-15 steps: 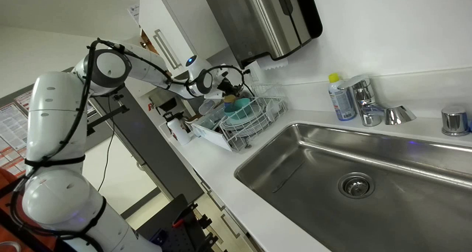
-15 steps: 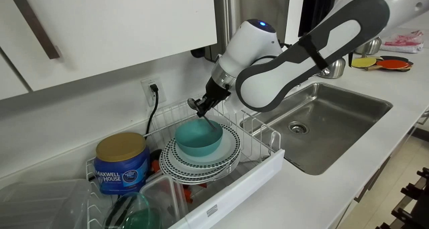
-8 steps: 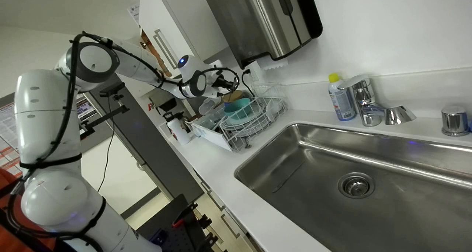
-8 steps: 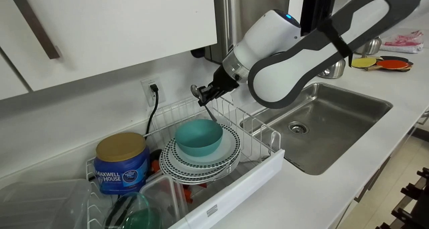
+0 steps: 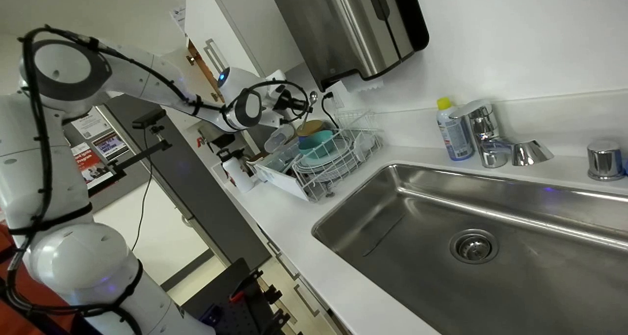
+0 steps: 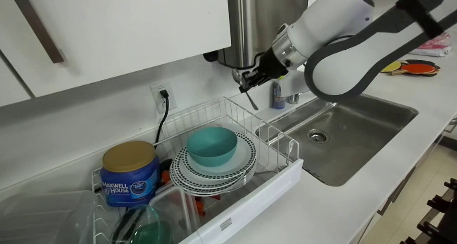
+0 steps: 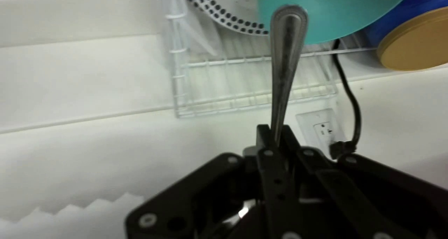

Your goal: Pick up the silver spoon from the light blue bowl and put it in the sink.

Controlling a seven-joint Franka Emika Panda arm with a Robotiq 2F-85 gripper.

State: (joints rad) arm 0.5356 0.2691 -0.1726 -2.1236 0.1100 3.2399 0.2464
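Observation:
My gripper is shut on the silver spoon's handle; it shows in both exterior views (image 5: 306,108) (image 6: 245,88) and the wrist view (image 7: 276,135). The spoon (image 6: 252,102) is in the air, slanted, its scoop end up past the fingers and its handle end hanging below. Its handle (image 7: 287,50) shows in the wrist view, and its scoop (image 5: 313,97) in an exterior view. The light blue bowl (image 6: 212,147) sits on stacked plates in the dish rack, apart from the spoon; it also shows elsewhere (image 5: 315,145) (image 7: 329,15). The steel sink (image 5: 417,281) (image 6: 360,140) lies beyond the rack.
The white wire dish rack (image 6: 253,201) holds dotted plates (image 6: 246,147), a blue coffee tub (image 6: 130,179) and clear containers. A faucet (image 5: 485,134) and spray bottle (image 5: 454,129) stand behind the sink. A paper towel dispenser (image 5: 351,26) and cabinet (image 6: 117,33) hang above. A black cord (image 6: 162,120) runs from the outlet.
My gripper has risen with the spoon, out of and away from the bowl. In an exterior view it has moved right, toward the sink side of the rack. The bowl has not moved.

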